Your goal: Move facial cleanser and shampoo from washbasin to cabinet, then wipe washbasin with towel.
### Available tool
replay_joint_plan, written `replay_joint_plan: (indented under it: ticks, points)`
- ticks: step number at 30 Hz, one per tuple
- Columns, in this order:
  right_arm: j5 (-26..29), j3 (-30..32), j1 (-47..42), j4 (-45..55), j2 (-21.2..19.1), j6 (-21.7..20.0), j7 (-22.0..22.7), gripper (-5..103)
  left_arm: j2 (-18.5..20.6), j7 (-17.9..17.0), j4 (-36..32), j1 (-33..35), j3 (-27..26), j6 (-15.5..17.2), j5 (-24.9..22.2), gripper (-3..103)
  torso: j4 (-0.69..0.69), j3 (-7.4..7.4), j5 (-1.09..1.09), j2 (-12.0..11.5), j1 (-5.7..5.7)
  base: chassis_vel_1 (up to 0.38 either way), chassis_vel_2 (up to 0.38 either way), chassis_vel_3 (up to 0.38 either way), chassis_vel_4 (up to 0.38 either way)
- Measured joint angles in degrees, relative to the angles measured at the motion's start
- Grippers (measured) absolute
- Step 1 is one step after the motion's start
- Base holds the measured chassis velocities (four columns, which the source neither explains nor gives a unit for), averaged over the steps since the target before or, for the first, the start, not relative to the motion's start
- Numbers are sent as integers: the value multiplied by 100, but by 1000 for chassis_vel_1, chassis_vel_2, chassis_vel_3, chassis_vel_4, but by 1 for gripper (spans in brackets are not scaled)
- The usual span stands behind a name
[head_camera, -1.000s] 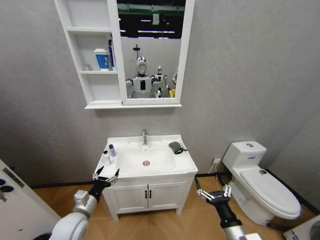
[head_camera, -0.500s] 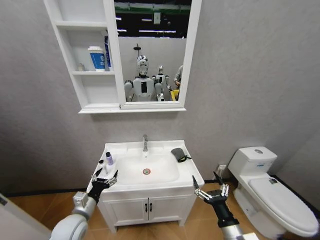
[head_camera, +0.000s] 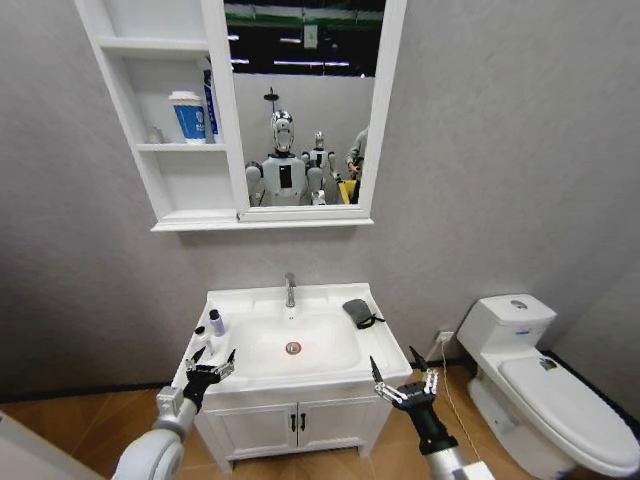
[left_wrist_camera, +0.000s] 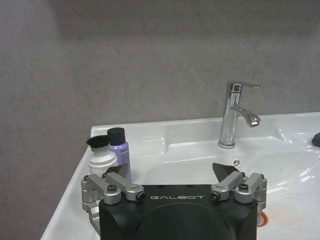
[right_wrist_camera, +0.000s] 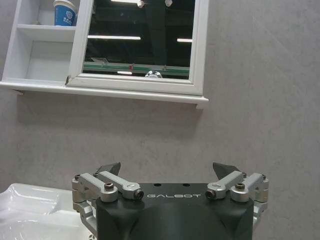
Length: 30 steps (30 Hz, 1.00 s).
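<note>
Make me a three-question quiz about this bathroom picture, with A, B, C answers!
1. Where is the dark towel?
A. on the sink top, right of the tap
B. on the toilet lid
C. on a cabinet shelf

2. How many small bottles stand at the sink's left edge?
A. none
B. two
C. five

3. How are the left gripper fingers?
A. open, holding nothing
C. clamped on the tap
B. shut on a bottle

Answers:
1 A, the towel lies on the rim to the right of the tap.
2 B, a purple bottle and a white bottle stand side by side there.
3 A, the left wrist view shows its fingers spread with nothing between them, just short of the bottles.
</note>
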Motion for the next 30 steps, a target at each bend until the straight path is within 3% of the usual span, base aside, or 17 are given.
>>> replay_joint_plan:
  ticks: [10,18,30]
  points:
    - [33,-141,172,-262,-21,0,39,100,-9,-402,576,-532,-57,-47,-235,96,0,1,-1,-1,5,0,0,0,0]
    - [86,-68,197,-365,7,51,53,100,82,-477,765,-590,-271,-68,-437,96,1,1,0,-1,4,0,0,0,0]
    - [135,-1,249,-488,9,83,96,100,49,-622,1761,-1497,44,-118,-499,95,1,1,-1,-1,4,0,0,0,0]
